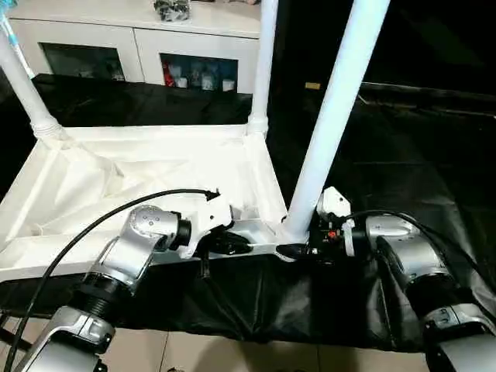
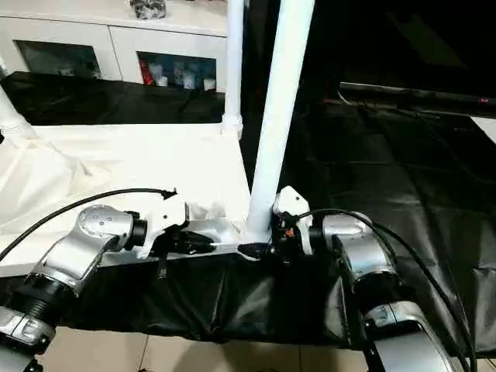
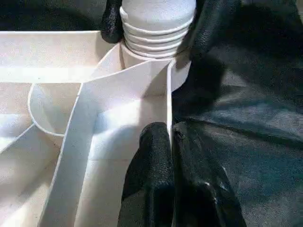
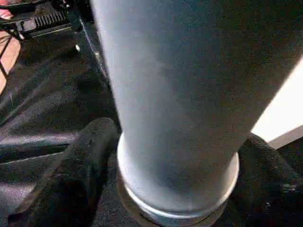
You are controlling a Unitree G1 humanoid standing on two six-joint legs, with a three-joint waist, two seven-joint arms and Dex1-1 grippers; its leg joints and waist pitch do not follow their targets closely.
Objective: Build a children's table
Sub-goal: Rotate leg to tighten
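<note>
The children's table lies upside down: its white tabletop (image 1: pixel 116 170) shows its ribbed underside on the black-draped work table. Three white legs stand in corner sockets: far left (image 1: pixel 23 85), far right (image 1: pixel 265 62) and near right (image 1: pixel 333 116). My left gripper (image 1: pixel 232 246) is shut on the tabletop's thin near rim (image 3: pixel 168 94), close to the near right corner. My right gripper (image 1: pixel 293 242) is at the base of the near right leg (image 4: pixel 165 94), with one black finger (image 4: pixel 85 161) pressed on each side just above the socket.
The black cloth (image 1: pixel 403 170) spreads wide to the right of the tabletop and hangs over the near edge. A white glass-door cabinet (image 1: pixel 139 39) stands behind the table. A black cable (image 1: pixel 77 236) loops over my left forearm. Pale floor (image 1: pixel 232 353) lies below the near edge.
</note>
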